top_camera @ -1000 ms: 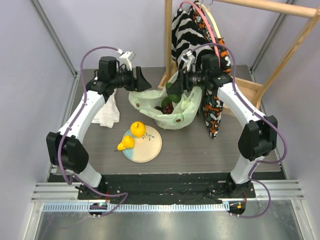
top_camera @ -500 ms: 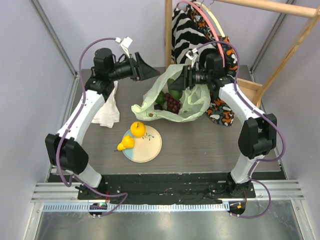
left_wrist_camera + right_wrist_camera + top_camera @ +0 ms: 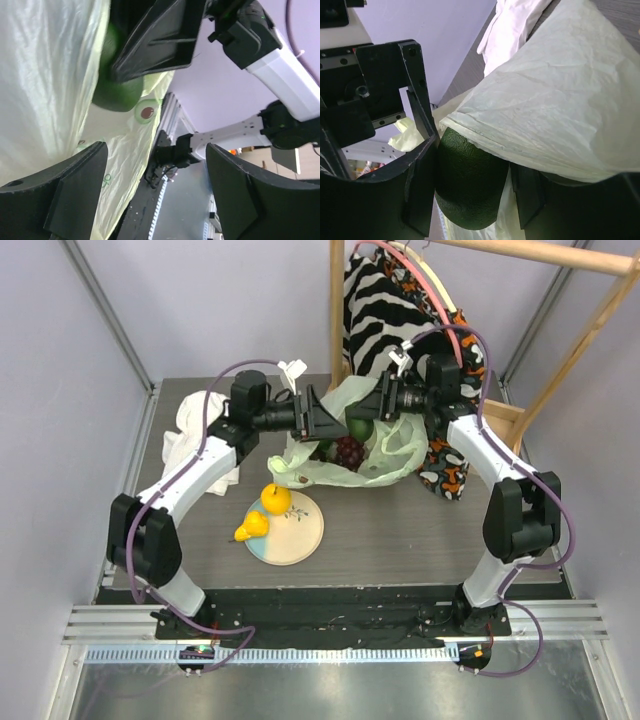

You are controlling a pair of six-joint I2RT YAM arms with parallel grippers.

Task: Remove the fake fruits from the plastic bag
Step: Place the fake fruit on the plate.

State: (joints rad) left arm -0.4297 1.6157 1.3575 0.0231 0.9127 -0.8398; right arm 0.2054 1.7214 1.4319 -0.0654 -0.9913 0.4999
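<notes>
The pale green plastic bag (image 3: 385,445) lies at the back of the table, its mouth facing up. The dark red grape bunch (image 3: 347,451) and a green avocado (image 3: 357,427) show in the mouth. My right gripper (image 3: 375,408) is shut on that avocado (image 3: 470,180), with a fold of bag film (image 3: 555,110) against one finger. My left gripper (image 3: 320,420) is open and empty at the bag's mouth; its view shows bag film (image 3: 45,90) and the avocado (image 3: 117,95). The yellow pear (image 3: 252,526) and yellow-orange round fruit (image 3: 276,499) sit on the plate (image 3: 300,540). Another green fruit partly shows beside the grapes.
A crumpled white cloth (image 3: 195,430) lies at the back left. A wooden rack (image 3: 338,320) hung with patterned clothes (image 3: 385,300) stands right behind the bag, its base frame (image 3: 500,420) on the table's right side.
My left arm has swung right, bringing its open gripper up to the bag's mouth and uncovering the white cloth. My right gripper has shifted slightly right with the bag and avocado.
</notes>
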